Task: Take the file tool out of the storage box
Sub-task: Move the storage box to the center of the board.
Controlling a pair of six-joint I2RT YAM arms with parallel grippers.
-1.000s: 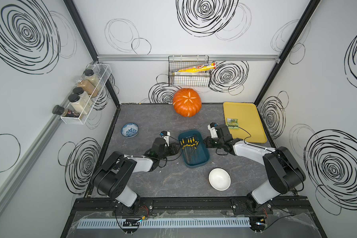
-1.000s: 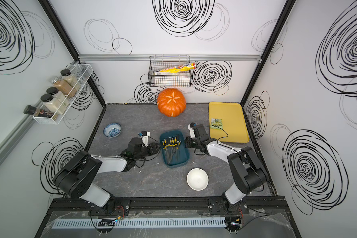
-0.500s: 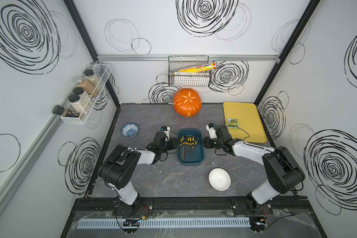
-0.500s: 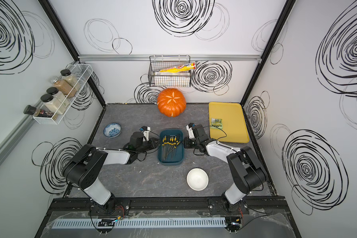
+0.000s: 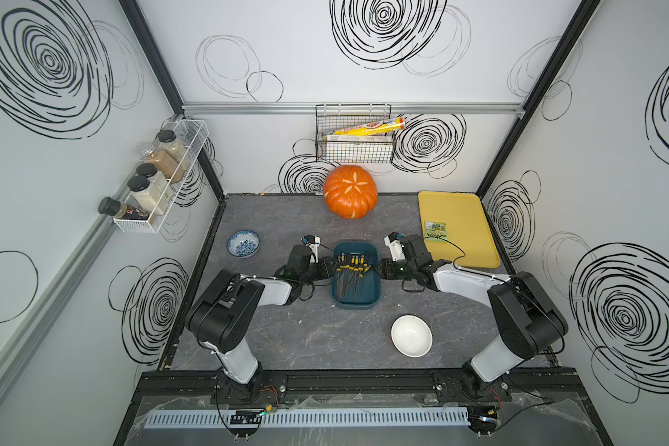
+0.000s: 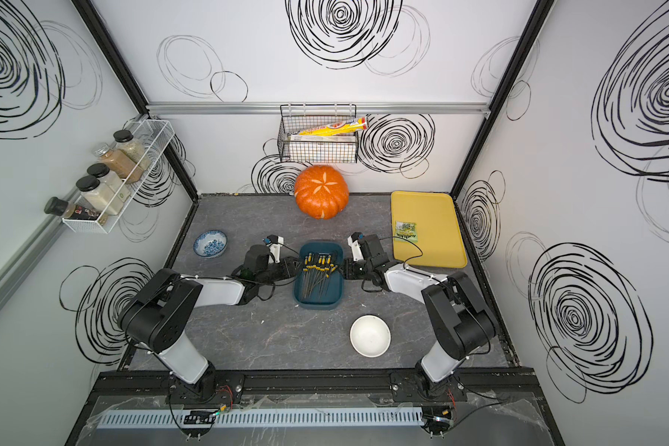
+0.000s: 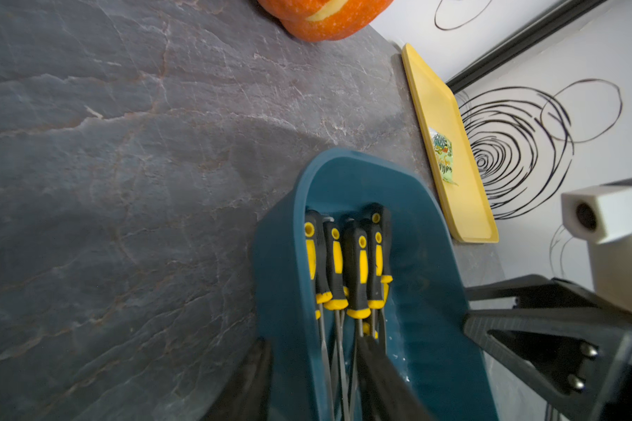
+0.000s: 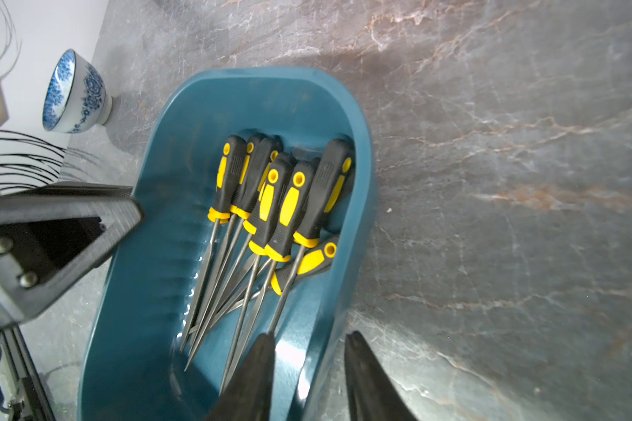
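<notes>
A: Box location?
B: Storage box (image 5: 357, 306) flat on the table (image 5: 286, 340), mid-surface, long axis front to back, sitting between both grippers in both top views.
A: Files?
B: All inside. File tools (image 8: 270, 204) bundled, black-and-yellow handles bunched at the far end, shafts fanned toward the near end. One lying crosswise under the rest, handle against the wall on the right gripper's side.
A: Left side?
B: Left gripper (image 7: 311, 346) at the box's left wall, jaws apart and straddling it. One finger (image 7: 250, 379) outside, the other inside beside the shafts. Nothing clamped.
A: Right?
B: Right gripper (image 8: 311, 335) mirrored on the opposite wall. Jaws apart, one finger (image 8: 256, 371) inside over the shaft tips, the other outside just beside the wall. Contact with the wall: can't tell.
A: Surroundings?
B: Pumpkin (image 5: 350, 192) behind the box near the back wall. Yellow tray (image 5: 456, 247) to the right, small packet (image 5: 435, 231) on it. White bowl (image 5: 411, 335) front right, blue-patterned bowl (image 5: 243, 243) left. None touching the box.
</notes>
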